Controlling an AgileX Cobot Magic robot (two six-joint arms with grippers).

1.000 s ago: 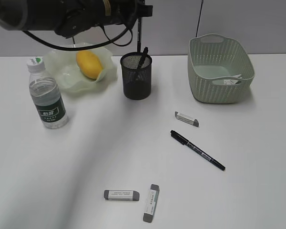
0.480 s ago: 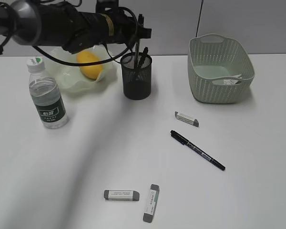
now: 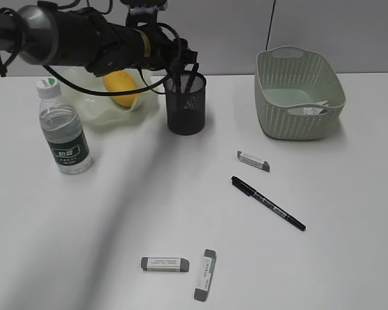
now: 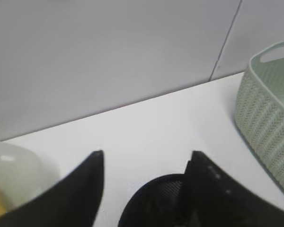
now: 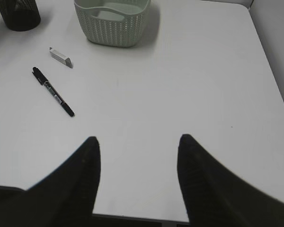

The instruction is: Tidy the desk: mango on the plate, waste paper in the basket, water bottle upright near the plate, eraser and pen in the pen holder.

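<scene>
At upper centre of the exterior view, the left gripper (image 3: 183,59) hangs directly over the pen holder (image 3: 185,103), jaws spread and empty, a pen (image 3: 192,81) standing inside the cup. The left wrist view adds the holder's rim (image 4: 154,201) between the fingers. The right gripper (image 5: 137,156), released, appears only in its wrist view, well below the loose pen (image 5: 53,91) on the bench (image 5: 180,85).

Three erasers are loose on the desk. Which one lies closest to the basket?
The eraser just above the loose pen's capped end, below the basket. The other two erasers lie together near the desk's front edge, far from it.
</scene>
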